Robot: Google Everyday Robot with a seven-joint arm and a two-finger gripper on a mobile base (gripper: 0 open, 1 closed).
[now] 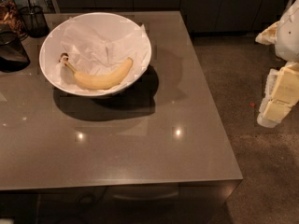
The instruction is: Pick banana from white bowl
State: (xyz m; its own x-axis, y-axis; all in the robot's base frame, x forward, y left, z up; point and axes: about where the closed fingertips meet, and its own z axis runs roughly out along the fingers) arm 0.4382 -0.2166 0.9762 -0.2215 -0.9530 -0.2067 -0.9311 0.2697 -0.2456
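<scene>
The arm [289, 34] hangs beyond the worktop's [140, 153] right edge, over the floor. The gripper [276, 101] is low at its end, well apart from the bowl [48, 40]. It is released, not clenched. The banana [102, 78] lies in the bowl near the far-left corner, on crumpled white paper [100, 41]. It is pale yellow and curves up at both ends, and its thin, dark-tipped stem points left. Dark wire baskets [32, 17] stand at the far-left corner.

Banana [103, 78] in white bowl [50, 45], pincer [278, 99] well apart at right
</scene>
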